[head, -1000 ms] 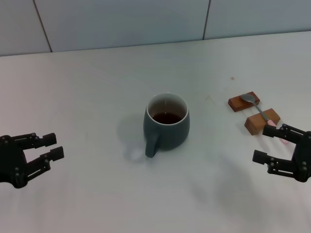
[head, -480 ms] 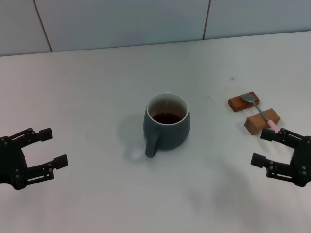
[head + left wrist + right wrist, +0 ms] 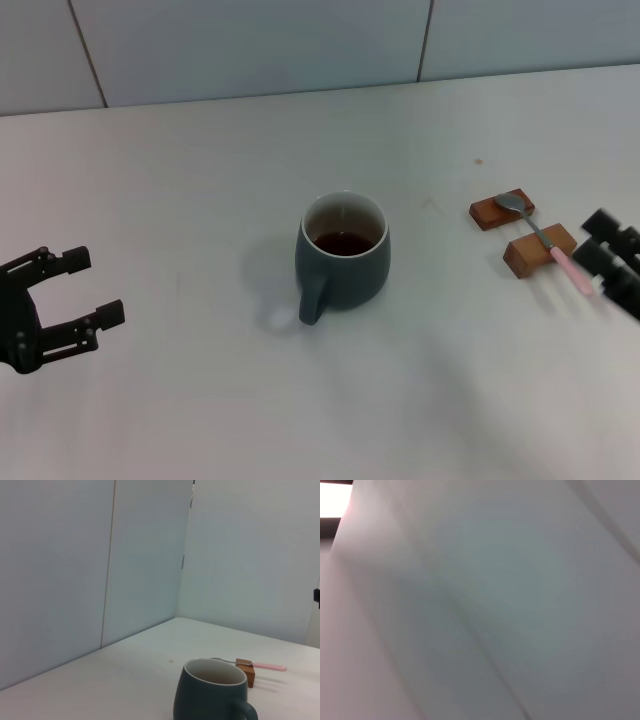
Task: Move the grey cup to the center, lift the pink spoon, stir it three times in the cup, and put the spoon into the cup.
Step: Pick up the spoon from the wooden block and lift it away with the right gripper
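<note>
The grey cup (image 3: 342, 255) stands upright near the middle of the white table (image 3: 200, 180), its handle turned toward the robot and dark liquid low inside its pale interior. Bare tabletop lies all around it — wide on the robot's left, and back to the tiled wall (image 3: 250, 45) where the table ends.

The pink spoon (image 3: 545, 240) lies well to the right of the cup, propped across two small wooden blocks: its metal bowl rests on the farther block (image 3: 497, 211), its neck crosses the nearer block (image 3: 527, 253), and the pink handle sticks out past that block toward the robot.

The right gripper (image 3: 610, 260) sits at the right edge of the head view, just beside the spoon's handle tip and partly cut off by the frame; whether its fingers are spread or closed cannot be told. It holds nothing that can be seen.

The left gripper (image 3: 85, 290) hangs low at the left edge, well apart from the cup, its two fingers spread wide and empty — open table lies between it and the cup.
</note>
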Motion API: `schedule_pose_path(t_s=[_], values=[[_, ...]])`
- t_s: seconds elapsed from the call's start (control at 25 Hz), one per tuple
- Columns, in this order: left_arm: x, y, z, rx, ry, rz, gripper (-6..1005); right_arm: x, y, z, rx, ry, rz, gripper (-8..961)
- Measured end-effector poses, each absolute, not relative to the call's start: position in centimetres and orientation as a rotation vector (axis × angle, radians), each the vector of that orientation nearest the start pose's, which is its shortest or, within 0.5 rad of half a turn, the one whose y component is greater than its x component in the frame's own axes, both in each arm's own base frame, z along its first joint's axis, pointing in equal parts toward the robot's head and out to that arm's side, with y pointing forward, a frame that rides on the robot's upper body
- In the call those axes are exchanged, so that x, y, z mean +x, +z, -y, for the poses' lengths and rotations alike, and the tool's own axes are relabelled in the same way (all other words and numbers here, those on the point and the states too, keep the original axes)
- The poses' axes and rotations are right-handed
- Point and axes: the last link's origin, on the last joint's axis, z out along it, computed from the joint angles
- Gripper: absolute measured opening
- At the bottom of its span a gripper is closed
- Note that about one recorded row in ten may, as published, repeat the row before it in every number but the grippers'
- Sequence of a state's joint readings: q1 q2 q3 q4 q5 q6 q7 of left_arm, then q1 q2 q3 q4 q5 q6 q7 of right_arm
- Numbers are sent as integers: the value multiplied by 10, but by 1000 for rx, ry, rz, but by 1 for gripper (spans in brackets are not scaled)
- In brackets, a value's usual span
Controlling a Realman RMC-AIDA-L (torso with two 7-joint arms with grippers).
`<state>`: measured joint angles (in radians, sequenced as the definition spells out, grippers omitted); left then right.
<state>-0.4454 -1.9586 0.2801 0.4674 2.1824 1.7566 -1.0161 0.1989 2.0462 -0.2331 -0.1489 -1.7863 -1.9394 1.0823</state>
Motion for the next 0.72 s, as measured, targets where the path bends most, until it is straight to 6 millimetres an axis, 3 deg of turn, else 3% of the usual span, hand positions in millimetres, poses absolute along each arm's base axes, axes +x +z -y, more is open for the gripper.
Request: schedule_pose_path(t_s=[0.16, 0.28, 0.36, 0.48, 0.72], values=[[-323, 48, -282, -2593, -792, 448, 835, 316, 8, -185, -1804, 1703, -1062, 797], [-322, 47, -283, -2599, -790, 438, 834, 319, 3, -181, -1639, 1842, -1308, 795], [-322, 47, -283, -2599, -790, 433, 834, 321, 4, -180, -1592, 1865, -1358, 794], [-320, 43, -283, -2601, -788, 400, 834, 333, 4, -173, -1385, 1921, -1521, 793], [-320, 41, -283, -2601, -783, 383, 834, 348, 2, -167, -1212, 1907, -1646, 789]])
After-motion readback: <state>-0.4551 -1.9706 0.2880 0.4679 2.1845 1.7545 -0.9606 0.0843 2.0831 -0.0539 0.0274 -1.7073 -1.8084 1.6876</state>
